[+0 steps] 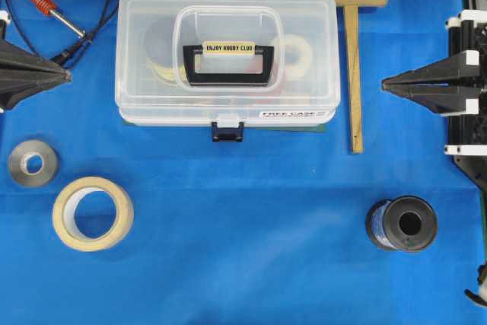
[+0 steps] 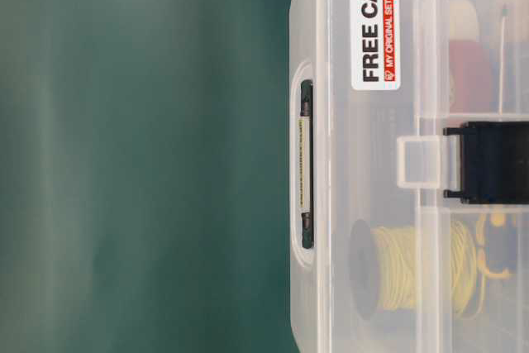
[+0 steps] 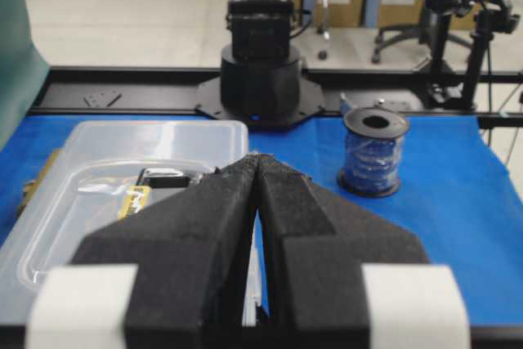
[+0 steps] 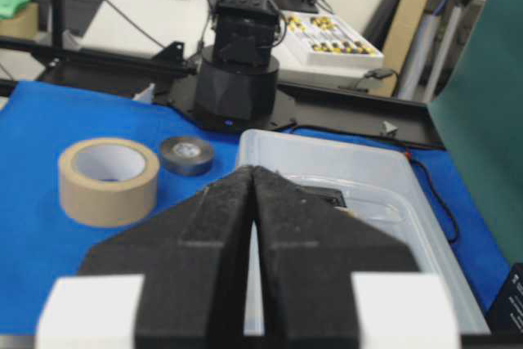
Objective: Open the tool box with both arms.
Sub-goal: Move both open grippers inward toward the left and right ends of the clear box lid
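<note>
The tool box [image 1: 152, 20], a clear plastic case, lies shut in the middle of the blue cloth. Its black handle [image 1: 228, 64] lies flat in the lid and its small dark latch [image 1: 227, 130] is closed on the near side. In the table-level view the tool box [image 2: 372, 204] fills the right half, with the latch [image 2: 488, 163] down. My left gripper [image 1: 67, 75] is shut and empty, pointing at the box's left end from a short way off. My right gripper [image 1: 384, 84] is shut and empty too, right of the box. Both wrist views show closed tips, left [image 3: 259, 157] and right [image 4: 252, 171].
A wooden mallet [image 1: 352, 36] lies between the box and my right gripper. A soldering iron [image 1: 46, 5] with its cable is at the back left. A grey tape roll [image 1: 17, 165] and masking tape [image 1: 61, 215] sit front left, a wire spool [image 1: 422, 226] front right.
</note>
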Tool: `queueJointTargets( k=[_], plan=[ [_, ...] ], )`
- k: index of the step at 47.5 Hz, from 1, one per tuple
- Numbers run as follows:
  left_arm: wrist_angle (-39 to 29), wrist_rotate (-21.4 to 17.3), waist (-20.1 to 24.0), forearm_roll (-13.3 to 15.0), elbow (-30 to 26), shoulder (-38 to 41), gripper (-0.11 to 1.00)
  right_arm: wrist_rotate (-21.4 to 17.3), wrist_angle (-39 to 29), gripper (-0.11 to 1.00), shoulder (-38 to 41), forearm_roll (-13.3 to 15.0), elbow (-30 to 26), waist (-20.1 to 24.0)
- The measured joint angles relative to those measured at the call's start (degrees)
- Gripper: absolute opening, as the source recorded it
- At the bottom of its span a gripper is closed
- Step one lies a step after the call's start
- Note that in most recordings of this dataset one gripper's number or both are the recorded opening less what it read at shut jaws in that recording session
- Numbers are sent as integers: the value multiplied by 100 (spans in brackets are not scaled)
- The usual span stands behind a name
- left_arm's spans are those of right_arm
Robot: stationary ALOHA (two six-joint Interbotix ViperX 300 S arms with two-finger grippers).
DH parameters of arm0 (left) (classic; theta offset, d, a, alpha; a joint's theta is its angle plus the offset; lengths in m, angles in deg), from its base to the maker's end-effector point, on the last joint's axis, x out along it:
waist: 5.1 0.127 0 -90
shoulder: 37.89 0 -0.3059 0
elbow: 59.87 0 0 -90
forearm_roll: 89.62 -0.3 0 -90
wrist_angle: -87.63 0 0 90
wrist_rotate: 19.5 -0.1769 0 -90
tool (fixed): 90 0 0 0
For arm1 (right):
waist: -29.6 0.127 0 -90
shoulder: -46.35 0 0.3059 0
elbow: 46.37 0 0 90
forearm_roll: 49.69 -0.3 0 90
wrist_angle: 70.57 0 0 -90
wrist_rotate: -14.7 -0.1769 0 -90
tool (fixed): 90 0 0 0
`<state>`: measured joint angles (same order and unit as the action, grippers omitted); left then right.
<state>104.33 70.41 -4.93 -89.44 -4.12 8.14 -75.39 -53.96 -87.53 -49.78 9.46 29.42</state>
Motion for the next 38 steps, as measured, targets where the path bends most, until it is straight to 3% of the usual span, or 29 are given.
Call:
queueJointTargets(
  k=[8, 17, 28, 32, 38],
  plan=[
    [-563, -79, 0, 158, 0, -79, 0, 0, -229, 0, 9, 0, -62, -44],
    [-1415, -79, 9, 167, -53, -466, 0, -26, -976, 0, -53, -44, -176, -149],
    [-2241, -79, 352, 167, -62, -527, 0, -53, -1661, 2, -105, -246, -185, -510],
    [-2347, -79, 519, 167, -62, -466, 13, -62, -1881, 20, -79, -299, -185, -650],
    [-2531, -79, 782, 167, -9, -343, 51, -70, -2232, 60, 70, -308, -185, -844]
  ],
)
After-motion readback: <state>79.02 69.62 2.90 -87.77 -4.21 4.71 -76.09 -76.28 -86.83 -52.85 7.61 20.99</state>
